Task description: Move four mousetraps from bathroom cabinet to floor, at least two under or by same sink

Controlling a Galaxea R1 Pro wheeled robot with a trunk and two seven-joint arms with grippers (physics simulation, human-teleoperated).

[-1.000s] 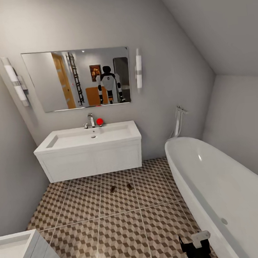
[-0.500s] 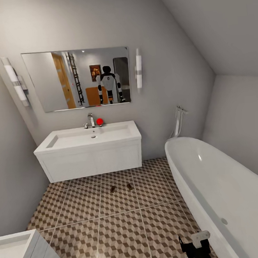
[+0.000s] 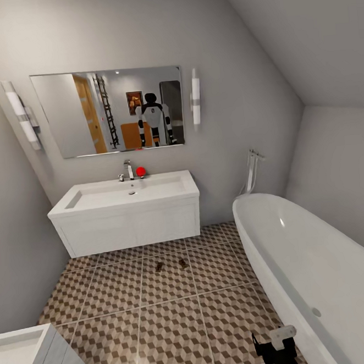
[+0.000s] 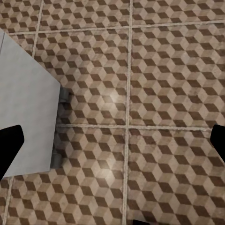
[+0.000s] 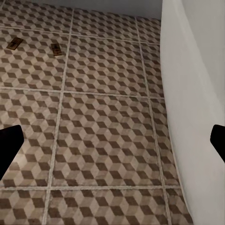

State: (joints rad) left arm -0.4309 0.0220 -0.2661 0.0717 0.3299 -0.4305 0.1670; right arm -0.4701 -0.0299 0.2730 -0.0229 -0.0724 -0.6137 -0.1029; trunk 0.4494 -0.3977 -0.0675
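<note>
Cube-patterned bathroom floor (image 3: pixel 172 326) runs from the wall-hung sink (image 3: pixel 125 200) to the bathtub (image 3: pixel 317 280), and two mousetraps (image 3: pixel 171 265) lie side by side on the tiles just in front of the sink's front edge. Both tools, left tool (image 4: pixel 112 140) and right tool (image 5: pixel 112 140), have their fingers spread wide and carry nothing. Judging by this, half the job is done; the next move calls for going to the cabinet for the remaining traps.

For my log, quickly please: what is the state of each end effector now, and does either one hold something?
Left end effector: open, fingers wide apart, holding nothing, above the bathroom floor.
Right end effector: open, holding nothing.
</note>
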